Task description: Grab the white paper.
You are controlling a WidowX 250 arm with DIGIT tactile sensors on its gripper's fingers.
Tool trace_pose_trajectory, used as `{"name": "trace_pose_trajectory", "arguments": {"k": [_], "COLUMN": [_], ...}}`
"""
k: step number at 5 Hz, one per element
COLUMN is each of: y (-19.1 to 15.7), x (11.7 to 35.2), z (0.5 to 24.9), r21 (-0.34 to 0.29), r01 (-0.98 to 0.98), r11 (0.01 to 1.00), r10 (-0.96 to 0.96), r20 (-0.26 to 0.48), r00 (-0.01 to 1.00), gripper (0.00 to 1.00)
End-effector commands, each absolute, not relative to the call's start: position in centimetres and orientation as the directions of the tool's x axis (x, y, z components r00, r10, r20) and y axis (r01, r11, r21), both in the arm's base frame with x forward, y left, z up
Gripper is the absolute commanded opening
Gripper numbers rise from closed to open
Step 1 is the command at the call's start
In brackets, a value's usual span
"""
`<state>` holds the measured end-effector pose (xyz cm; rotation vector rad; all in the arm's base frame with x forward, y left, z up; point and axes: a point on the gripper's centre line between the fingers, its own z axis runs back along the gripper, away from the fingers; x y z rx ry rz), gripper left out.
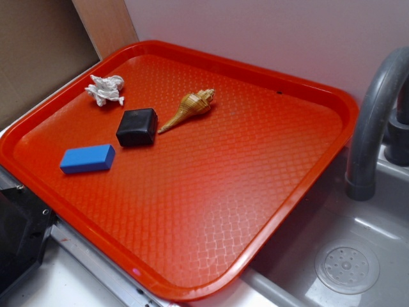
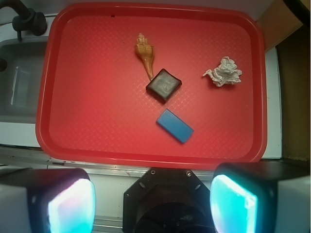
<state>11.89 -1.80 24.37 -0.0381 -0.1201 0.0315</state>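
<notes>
Your tool (image 2: 153, 201) is hanging wide open and empty while the crumpled white paper wad (image 2: 224, 72) is lying alone on the red plastic tray (image 2: 97, 126), risking a light wad skidding aside.

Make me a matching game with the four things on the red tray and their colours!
Things:
1. crumpled paper
2. seashell
3. square block
4. flat rectangular block

Colours:
A. blue
B. white
C. black
D. tan

Pairs: 1-B, 2-D, 3-C, 4-A
</notes>
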Motion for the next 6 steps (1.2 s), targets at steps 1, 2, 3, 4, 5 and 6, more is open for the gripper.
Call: {"name": "trace_pose_trajectory", "arguments": {"k": [1, 2, 3, 4, 5, 6], "y": [-1.8, -1.5, -0.6, 1.8, 5.3, 8.1], "x": [11.9, 12.5, 14.1, 16.0, 18.5, 19.8], "z": [24.4, 22.4, 19.8, 17.2, 14.5, 12.7], "r21": [-0.040, -0.056, -0.049, -0.037, -0.074, -0.064], "r01": [-0.029, -0.272, -0.500, -0.698, -0.849, -0.937], "r11": [0.999, 0.961, 0.865, 0.716, 0.523, 0.344], "r10": [0.034, 0.277, 0.498, 0.678, 0.809, 0.866], "r20": [0.119, 0.185, 0.209, 0.279, 0.357, 0.407], "r00": [0.992, 0.943, 0.841, 0.680, 0.467, 0.290], "gripper": [1.00, 1.00, 1.00, 1.00, 1.00, 1.00]}}
